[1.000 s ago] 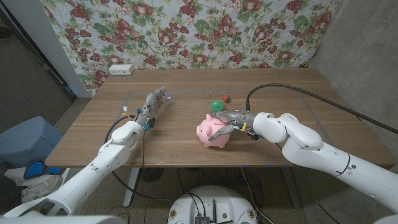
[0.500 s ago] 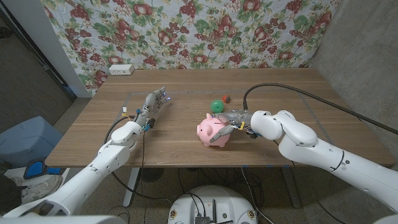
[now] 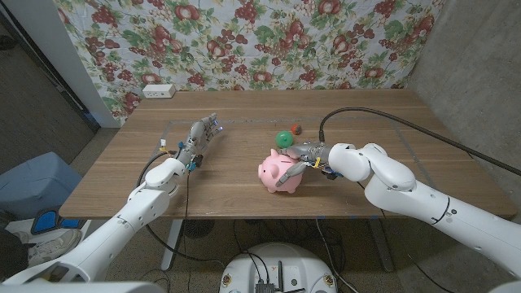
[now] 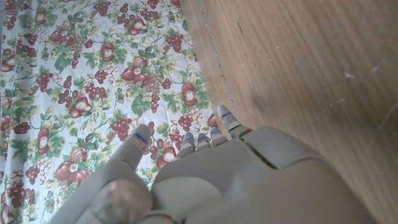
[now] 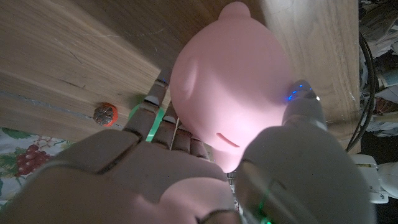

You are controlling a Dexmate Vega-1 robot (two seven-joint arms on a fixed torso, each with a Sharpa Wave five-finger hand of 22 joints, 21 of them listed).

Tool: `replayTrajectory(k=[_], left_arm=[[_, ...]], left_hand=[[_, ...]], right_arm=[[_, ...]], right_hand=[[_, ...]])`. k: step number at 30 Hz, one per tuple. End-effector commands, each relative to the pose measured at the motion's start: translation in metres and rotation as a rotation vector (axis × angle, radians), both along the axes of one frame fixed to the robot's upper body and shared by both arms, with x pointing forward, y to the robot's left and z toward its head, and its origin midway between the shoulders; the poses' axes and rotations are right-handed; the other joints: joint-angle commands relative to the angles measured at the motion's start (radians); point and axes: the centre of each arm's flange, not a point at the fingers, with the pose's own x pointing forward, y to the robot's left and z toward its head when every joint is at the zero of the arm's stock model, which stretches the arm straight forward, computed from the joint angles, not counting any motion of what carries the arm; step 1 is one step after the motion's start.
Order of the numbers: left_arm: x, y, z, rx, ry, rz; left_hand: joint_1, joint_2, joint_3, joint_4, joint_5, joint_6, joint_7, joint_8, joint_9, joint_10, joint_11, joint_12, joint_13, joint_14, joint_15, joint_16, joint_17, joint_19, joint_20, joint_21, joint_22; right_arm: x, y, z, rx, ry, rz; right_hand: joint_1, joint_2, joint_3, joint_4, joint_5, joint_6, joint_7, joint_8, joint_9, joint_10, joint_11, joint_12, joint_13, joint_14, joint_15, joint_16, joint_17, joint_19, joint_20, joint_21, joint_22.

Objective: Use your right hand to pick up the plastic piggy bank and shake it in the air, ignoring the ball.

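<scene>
The pink piggy bank [image 3: 282,172] is gripped by the right robot hand [image 3: 308,157] near the worktop's [image 3: 244,195] front edge (green ball [image 3: 283,137] just behind); the left robot hand [image 3: 199,136] is held open, fingers apart.

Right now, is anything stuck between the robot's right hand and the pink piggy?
No. The right hand is already wrapped around the piggy bank, fingers on it. The green ball sits just behind, not between them.
</scene>
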Motion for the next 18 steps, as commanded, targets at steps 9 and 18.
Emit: replayTrajectory(k=[9, 18], left_arm=[[-0.0026, -0.0023, 0.0, 0.005, -0.002, 0.0], [-0.0029, -0.0013, 0.0006, 0.005, -0.004, 0.002]], left_hand=[[-0.011, 0.072, 0.003, 0.001, 0.006, -0.007, 0.005, -0.002, 0.003, 0.0, 0.004, -0.002, 0.002, -0.003, 0.002, -0.001, 0.002, 0.009, 0.0, -0.008, 0.006], [-0.01, 0.071, 0.002, 0.0, 0.006, -0.007, 0.006, -0.002, 0.003, 0.0, 0.004, -0.002, 0.002, -0.004, 0.002, -0.001, 0.002, 0.011, -0.001, -0.012, 0.006]], right_arm=[[-0.001, -0.0005, -0.0136, 0.045, 0.028, 0.0], [-0.0011, -0.0021, -0.0155, 0.106, -0.005, -0.008]], right_hand=[[0.27, 0.18, 0.051, -0.005, -0.155, 0.445, -0.047, 0.146, 0.024, 0.382, -0.023, 0.141, 0.116, 0.377, -0.195, 0.352, 0.306, 0.163, -0.043, 0.172, 0.084], [0.331, 0.242, 0.124, -0.004, -0.109, 0.703, -0.034, 0.268, 0.033, 0.646, -0.015, 0.252, 0.209, 0.556, -0.204, 0.472, 0.445, 0.179, -0.058, 0.279, 0.135]])
